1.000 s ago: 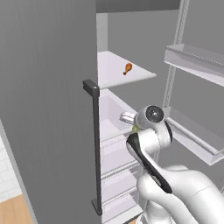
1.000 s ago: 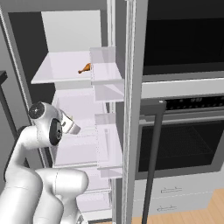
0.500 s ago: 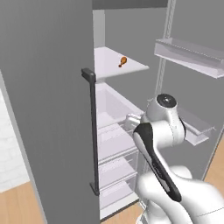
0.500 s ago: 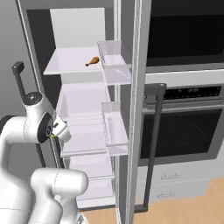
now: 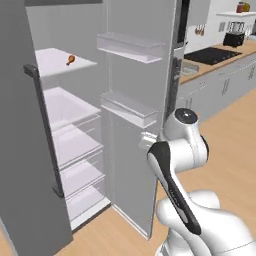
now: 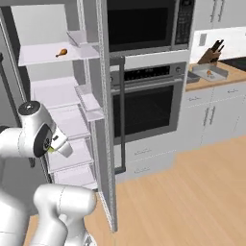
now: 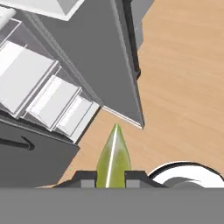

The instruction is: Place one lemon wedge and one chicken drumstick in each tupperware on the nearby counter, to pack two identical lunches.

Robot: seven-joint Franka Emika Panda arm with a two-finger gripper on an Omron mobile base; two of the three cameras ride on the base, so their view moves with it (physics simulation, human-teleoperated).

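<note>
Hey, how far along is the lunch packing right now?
Early. In hand: a lemon wedge, clamped in the gripper. One drumstick lies on the open fridge's top shelf. A tray on the counter holds something small and orange; whether that is a packed drumstick is unclear. Most remains.

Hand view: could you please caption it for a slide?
Fingers grip a lemon wedge above the wooden floor.

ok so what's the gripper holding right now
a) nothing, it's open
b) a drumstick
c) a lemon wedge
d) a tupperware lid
c: in the hand view the gripper is shut on a yellow-green lemon wedge between its fingertips, while a drumstick sits on the top fridge shelf.
</note>
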